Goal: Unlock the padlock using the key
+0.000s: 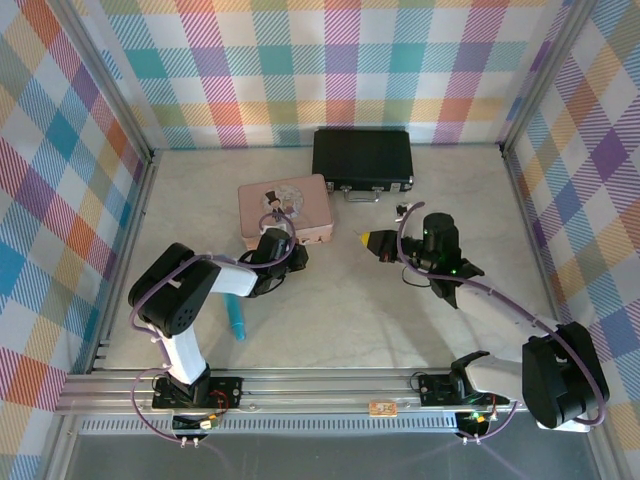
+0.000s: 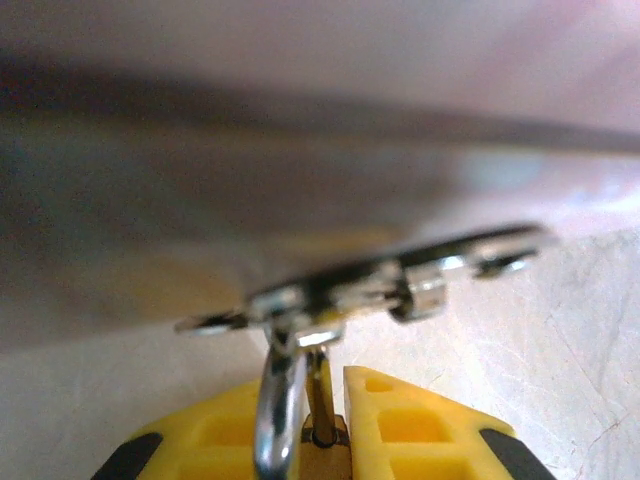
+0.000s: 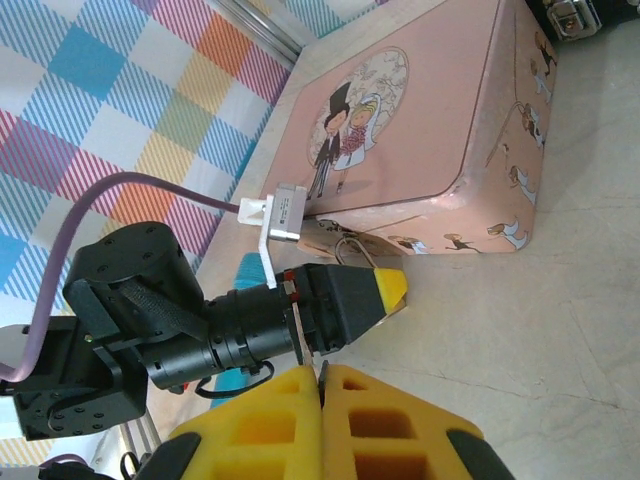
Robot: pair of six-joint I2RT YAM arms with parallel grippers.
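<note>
My left gripper [image 1: 283, 243] is at the front wall of the pink tin [image 1: 285, 205], shut on the small brass padlock [image 2: 326, 456]. The padlock's silvery shackle [image 2: 278, 410] rises between the yellow fingers [image 2: 410, 420] and passes through the tin's metal clasp [image 2: 400, 280]. In the right wrist view the shackle [image 3: 357, 250] shows as a thin loop just beyond the left gripper [image 3: 395, 285]. My right gripper [image 1: 368, 240] hovers to the right of the left one and is shut on the thin dark key [image 3: 323, 371]. The key's blade pokes out well past the fingertips.
A black case [image 1: 362, 158] lies behind the tin at the back of the table. A teal pen [image 1: 238, 325] rests on the table by the left arm. The marble tabletop [image 1: 360, 310] between the arms is open. Plaid walls enclose the table.
</note>
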